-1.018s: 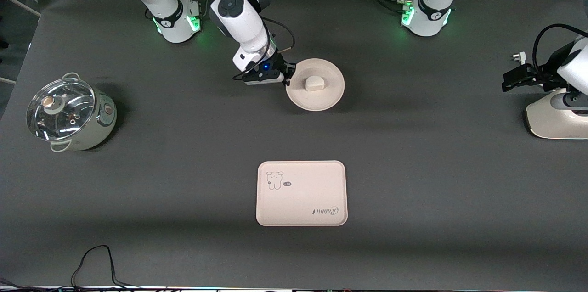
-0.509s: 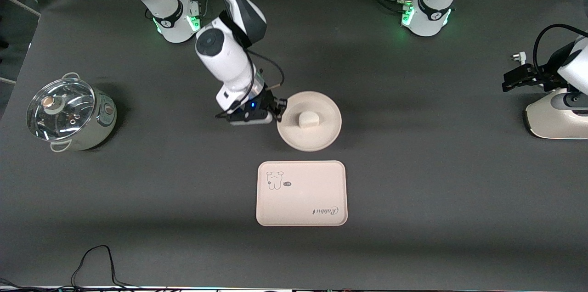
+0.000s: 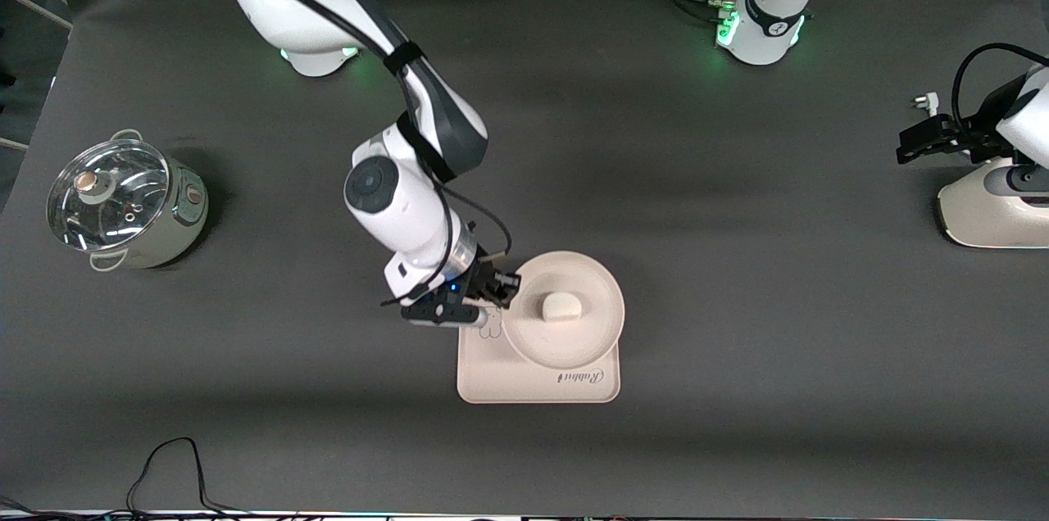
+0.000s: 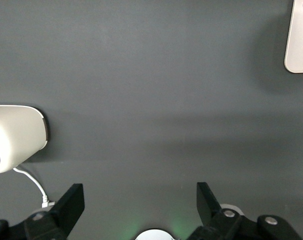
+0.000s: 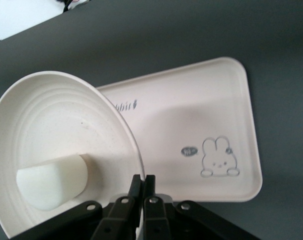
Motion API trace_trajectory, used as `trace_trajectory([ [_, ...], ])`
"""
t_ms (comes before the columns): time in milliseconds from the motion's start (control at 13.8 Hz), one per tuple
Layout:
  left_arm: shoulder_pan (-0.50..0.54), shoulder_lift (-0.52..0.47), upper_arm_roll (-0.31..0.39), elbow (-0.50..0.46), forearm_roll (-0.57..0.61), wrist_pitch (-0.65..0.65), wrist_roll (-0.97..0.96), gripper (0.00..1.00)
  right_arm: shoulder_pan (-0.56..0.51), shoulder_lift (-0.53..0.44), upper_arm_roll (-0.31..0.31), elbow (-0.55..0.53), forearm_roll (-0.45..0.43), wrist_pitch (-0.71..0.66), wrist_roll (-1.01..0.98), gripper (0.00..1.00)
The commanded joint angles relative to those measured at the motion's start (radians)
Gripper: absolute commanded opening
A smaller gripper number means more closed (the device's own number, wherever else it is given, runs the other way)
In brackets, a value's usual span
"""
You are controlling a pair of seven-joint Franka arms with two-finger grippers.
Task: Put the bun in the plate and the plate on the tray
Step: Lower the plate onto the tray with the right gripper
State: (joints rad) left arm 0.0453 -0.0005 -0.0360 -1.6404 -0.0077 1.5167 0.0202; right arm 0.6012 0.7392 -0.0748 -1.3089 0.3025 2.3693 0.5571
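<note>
The round cream plate [image 3: 574, 341] [image 5: 56, 130] hangs over the rectangular rabbit tray [image 3: 508, 382] [image 5: 191, 120], covering much of it. The small white bun [image 3: 561, 307] [image 5: 51, 182] lies in the plate's middle. My right gripper [image 3: 506, 286] [image 5: 143, 180] is shut on the plate's rim at the side toward the right arm's end of the table. My left gripper [image 3: 905, 146] [image 4: 140, 197] waits open, off at the left arm's end of the table, with nothing between its fingers.
A glass-lidded pot [image 3: 123, 201] stands at the right arm's end of the table. A white appliance [image 3: 996, 210] [image 4: 14, 137] with a cord sits at the left arm's end, under the left arm. A black cable [image 3: 164, 464] lies near the table's front edge.
My right gripper has carried the plate with the bun toward the front camera, from the table's middle to over the tray. The left arm has not moved.
</note>
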Motion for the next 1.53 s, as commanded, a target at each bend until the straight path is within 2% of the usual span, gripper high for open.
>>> trace_trajectory([
  [0, -0.001, -0.001, 0.004, 0.004, -0.011, 0.003, 0.004, 1.0, -0.029, 0.101, 0.006, 0.117, 0.023, -0.032, -0.045, 0.0],
  [145, -0.001, -0.001, 0.004, 0.004, -0.009, 0.002, 0.004, 1.0, -0.028, 0.143, 0.007, 0.111, 0.026, -0.006, -0.049, 0.0],
  [364, 0.005, -0.001, 0.002, 0.004, -0.011, 0.003, 0.004, 1.0, -0.026, 0.196, 0.013, 0.08, 0.029, 0.122, -0.049, 0.0],
  [800, 0.004, -0.001, 0.002, 0.004, -0.011, 0.005, 0.003, 1.0, -0.029, 0.246, 0.015, 0.08, 0.029, 0.16, -0.048, 0.0],
  [873, 0.004, -0.001, 0.002, 0.004, -0.008, 0.007, 0.003, 1.0, -0.029, 0.246, 0.015, 0.082, 0.03, 0.159, -0.046, 0.16],
  [945, 0.004, -0.001, 0.002, 0.004, -0.008, 0.008, 0.003, 1.0, -0.029, 0.246, 0.013, 0.082, 0.047, 0.159, -0.049, 0.42],
  [1018, 0.002, -0.001, 0.001, 0.005, -0.008, 0.008, 0.003, 1.0, -0.029, 0.246, 0.012, 0.082, 0.073, 0.16, -0.049, 0.76],
  [1091, 0.001, -0.001, 0.001, 0.004, -0.006, 0.013, 0.003, 1.0, -0.029, 0.244, 0.012, 0.082, 0.081, 0.16, -0.049, 1.0],
  [1309, -0.001, -0.001, 0.001, 0.005, -0.005, 0.013, 0.003, 1.0, -0.031, 0.207, 0.01, 0.083, 0.081, 0.115, -0.046, 1.0],
  [1455, -0.002, -0.001, -0.001, 0.005, -0.005, 0.013, 0.003, 1.0, -0.04, 0.151, 0.003, 0.088, 0.079, 0.0, -0.043, 1.0],
])
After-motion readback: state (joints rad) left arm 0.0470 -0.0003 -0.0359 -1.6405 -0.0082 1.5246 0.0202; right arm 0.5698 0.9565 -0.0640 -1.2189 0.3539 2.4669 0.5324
